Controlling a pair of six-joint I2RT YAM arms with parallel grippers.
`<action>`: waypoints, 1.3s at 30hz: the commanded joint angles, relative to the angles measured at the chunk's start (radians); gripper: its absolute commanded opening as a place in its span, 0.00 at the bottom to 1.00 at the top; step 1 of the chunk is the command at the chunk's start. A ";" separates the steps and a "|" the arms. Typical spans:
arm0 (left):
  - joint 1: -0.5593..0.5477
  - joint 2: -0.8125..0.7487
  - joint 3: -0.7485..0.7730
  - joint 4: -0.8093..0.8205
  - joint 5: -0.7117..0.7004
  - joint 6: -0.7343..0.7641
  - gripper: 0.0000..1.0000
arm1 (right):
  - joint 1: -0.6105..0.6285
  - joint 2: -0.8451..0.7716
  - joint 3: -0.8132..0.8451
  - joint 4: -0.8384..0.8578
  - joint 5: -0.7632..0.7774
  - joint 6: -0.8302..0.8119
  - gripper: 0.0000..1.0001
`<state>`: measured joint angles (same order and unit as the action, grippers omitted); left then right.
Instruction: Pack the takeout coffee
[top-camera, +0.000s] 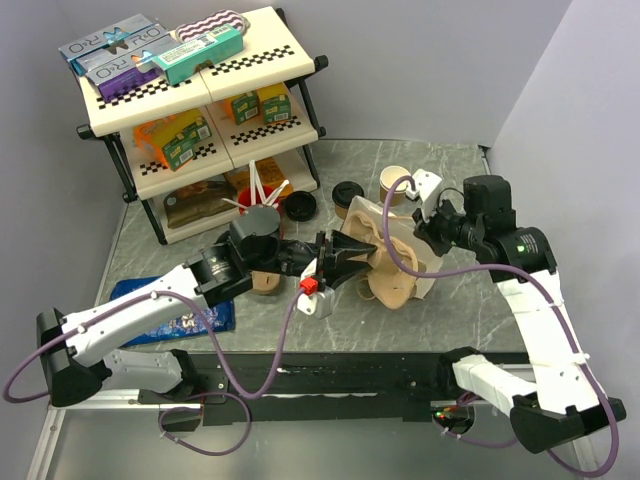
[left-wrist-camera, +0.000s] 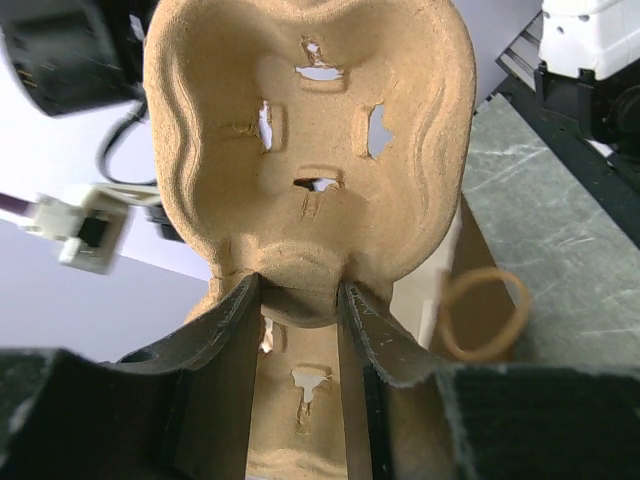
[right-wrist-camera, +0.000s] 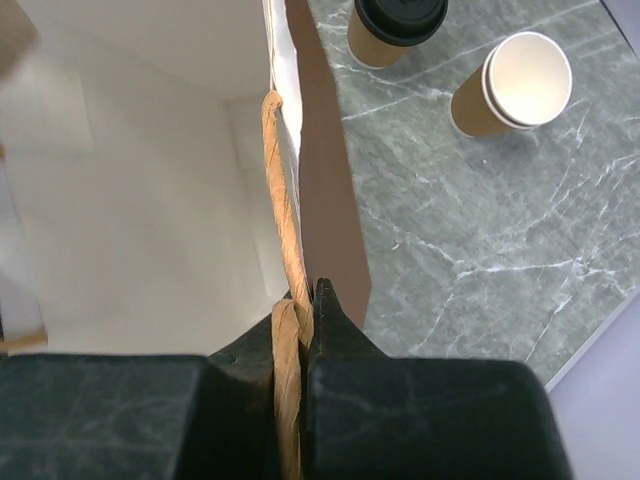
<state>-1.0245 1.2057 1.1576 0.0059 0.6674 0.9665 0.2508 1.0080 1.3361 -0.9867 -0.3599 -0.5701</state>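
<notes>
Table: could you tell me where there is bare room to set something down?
Bare marble: the near strip between blue plastic packet and right arm, and the far right corner behind the lidless tan paper cup. Crowded between the cream shelf rack and pale paper bag.

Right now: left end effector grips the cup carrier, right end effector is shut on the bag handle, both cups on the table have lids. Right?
Not both. The lidded cup has one; the open cup has none, per the right wrist view. Rest holds.
</notes>
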 joint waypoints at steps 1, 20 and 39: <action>-0.006 -0.032 0.070 -0.069 0.055 0.046 0.01 | 0.001 -0.054 -0.021 0.036 -0.020 -0.007 0.00; -0.006 0.132 0.136 -0.138 0.054 0.184 0.01 | 0.002 -0.060 -0.009 0.016 -0.086 -0.004 0.00; -0.006 0.216 0.129 -0.194 -0.112 0.147 0.01 | 0.008 -0.095 -0.023 -0.027 -0.102 -0.028 0.00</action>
<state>-1.0252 1.3827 1.2568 -0.1814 0.5964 1.1133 0.2516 0.9409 1.3064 -1.0145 -0.4400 -0.5858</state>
